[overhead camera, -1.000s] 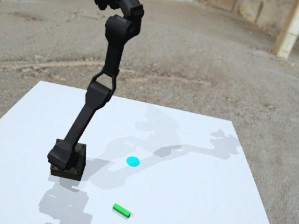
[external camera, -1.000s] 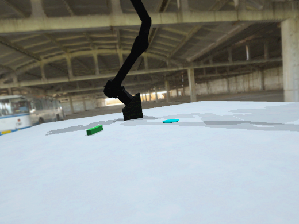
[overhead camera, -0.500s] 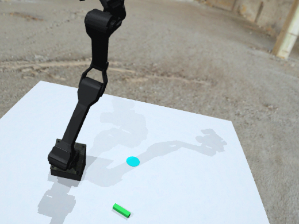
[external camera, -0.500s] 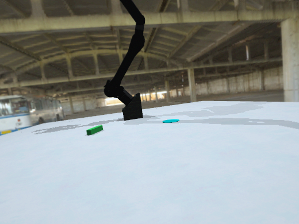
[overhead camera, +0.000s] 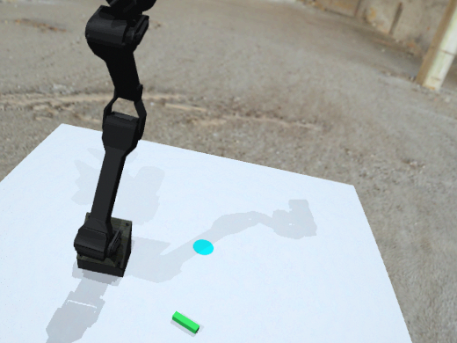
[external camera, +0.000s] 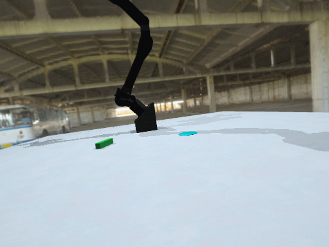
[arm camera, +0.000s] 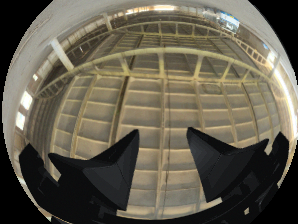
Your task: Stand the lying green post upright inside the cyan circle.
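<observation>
The green post (overhead camera: pixel 185 322) (external camera: pixel 104 143) lies flat on the white table (overhead camera: pixel 290 281) (external camera: pixel 196 190), near the bottom edge of the top view. The cyan circle (overhead camera: pixel 203 247) (external camera: pixel 188 133) is a flat disc on the table, well apart from the post and close to the arm's base (overhead camera: pixel 105 251) (external camera: pixel 146 121). The arm rises steeply out of the top of the top and exterior views, so my gripper is hidden there. In the wrist view my gripper (arm camera: pixel 164 132) points up at the hall roof, its two dark fingers apart with nothing between them.
The arm's links (overhead camera: pixel 116 132) (external camera: pixel 139 60) stand over the table's left part in the top view. Bare ground and a concrete pillar (overhead camera: pixel 439 48) lie beyond the table edges. A bus (external camera: pixel 19 125) stands far off in the hall.
</observation>
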